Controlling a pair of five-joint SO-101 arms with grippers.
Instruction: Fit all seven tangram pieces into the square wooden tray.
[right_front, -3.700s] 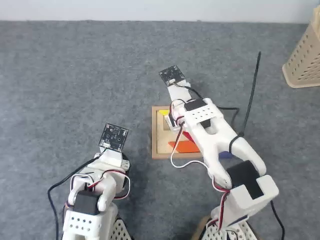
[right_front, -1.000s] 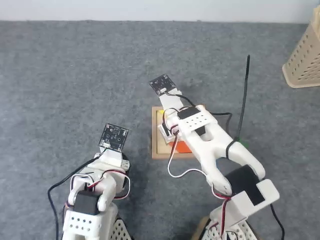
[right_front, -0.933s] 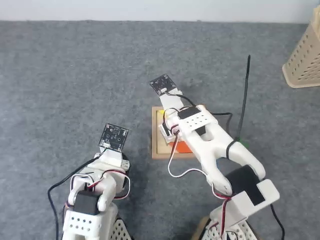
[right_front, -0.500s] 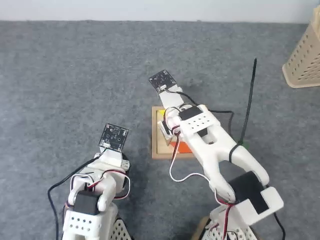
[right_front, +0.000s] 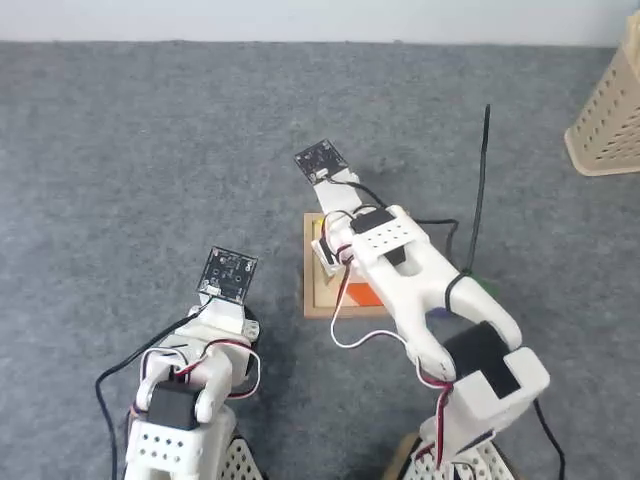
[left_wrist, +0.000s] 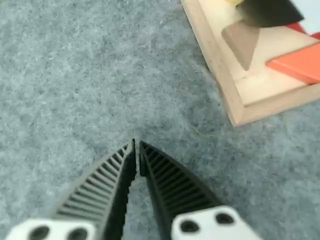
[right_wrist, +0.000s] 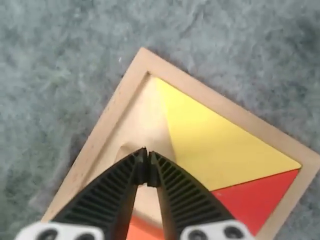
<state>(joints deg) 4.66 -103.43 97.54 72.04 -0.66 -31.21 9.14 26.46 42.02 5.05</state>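
Note:
The square wooden tray (right_front: 308, 292) lies on the grey carpet at the middle of the high view. It holds a yellow triangle (right_wrist: 215, 145), a red piece (right_wrist: 257, 200) and an orange piece (right_front: 366, 295). My right gripper (right_wrist: 146, 169) is shut with nothing in it, its tips just over the bare tray floor (right_wrist: 145, 125) beside the yellow triangle. The right arm (right_front: 400, 260) covers most of the tray from above. My left gripper (left_wrist: 136, 147) is shut and empty, low over the carpet, a little short of the tray's near corner (left_wrist: 239, 112).
A small green piece (right_front: 484, 288) and a bluish one (right_front: 440, 312) peek out from under the right arm, right of the tray. A black cable (right_front: 480, 190) rises behind it. A beige slatted basket (right_front: 605, 110) stands at the far right. The left arm (right_front: 215, 340) sits at the lower left.
The right arm has swung left and a little farther out over the tray's left part, its gripper staying shut. The left arm has not moved.

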